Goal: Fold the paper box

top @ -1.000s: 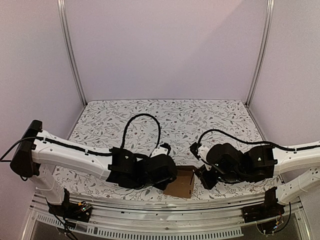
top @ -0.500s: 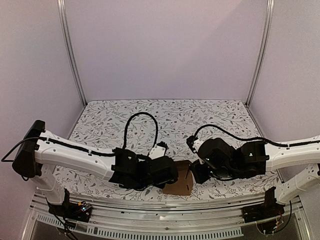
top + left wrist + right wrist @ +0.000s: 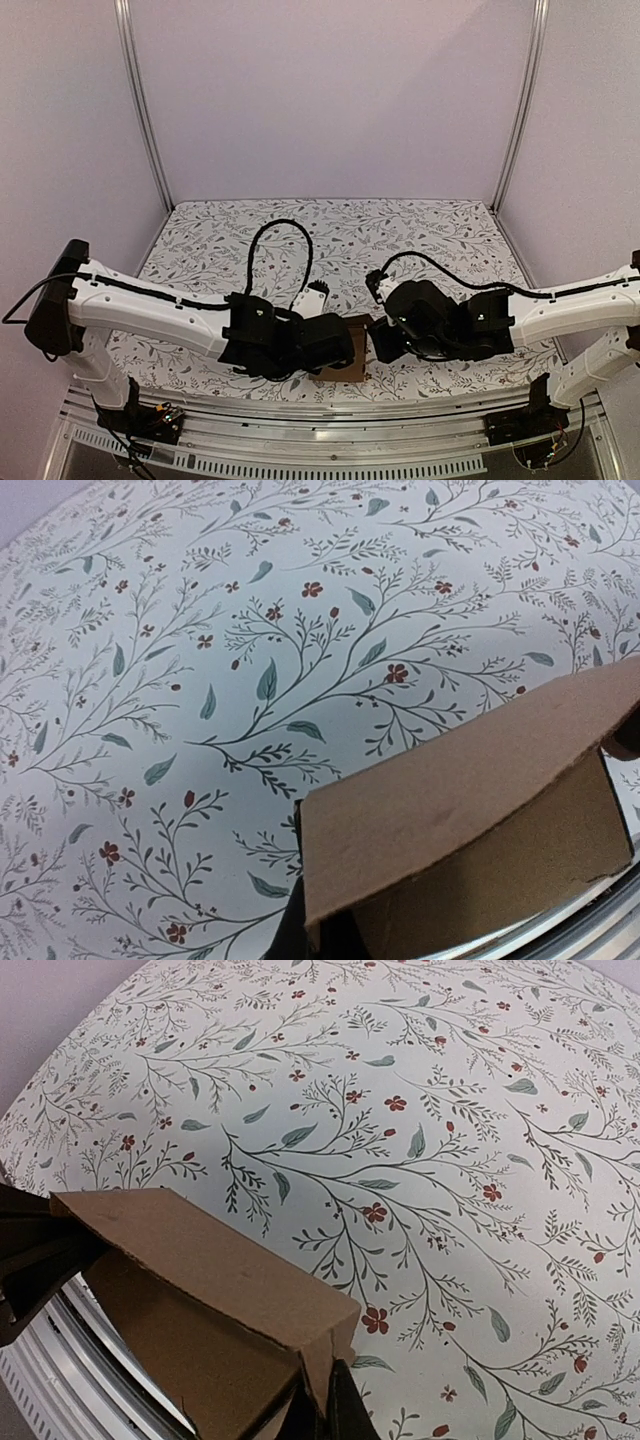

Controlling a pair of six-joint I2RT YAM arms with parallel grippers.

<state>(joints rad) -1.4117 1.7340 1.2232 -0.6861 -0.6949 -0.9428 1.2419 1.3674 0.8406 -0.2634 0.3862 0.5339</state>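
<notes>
Box (image 3: 348, 352) lies on the table (image 3: 300, 225) close to its near edge, between the left gripper (image 3: 335, 345) and the right gripper (image 3: 382, 342). The table carries a white cloth printed with leaves and small red flowers. Plain lilac walls (image 3: 330, 100) and two metal posts (image 3: 140, 100) enclose it, and a metal rail (image 3: 330, 425) runs along the front.

Compared with one second ago, the right gripper has moved left and now stands against the box. The box has shifted left with it, and less of its brown surface shows from above.

The top view shows only a narrow strip of cardboard between the black gripper bodies. The wrist views show more: a panel raised at a slant over a hollow interior (both views). In the right wrist view, dark fingers (image 3: 350, 1415) flank the panel's lower corner, pinching it. The left wrist view shows dark fingers on both sides of the panel's lower corner, so that gripper clamps it too.
</notes>
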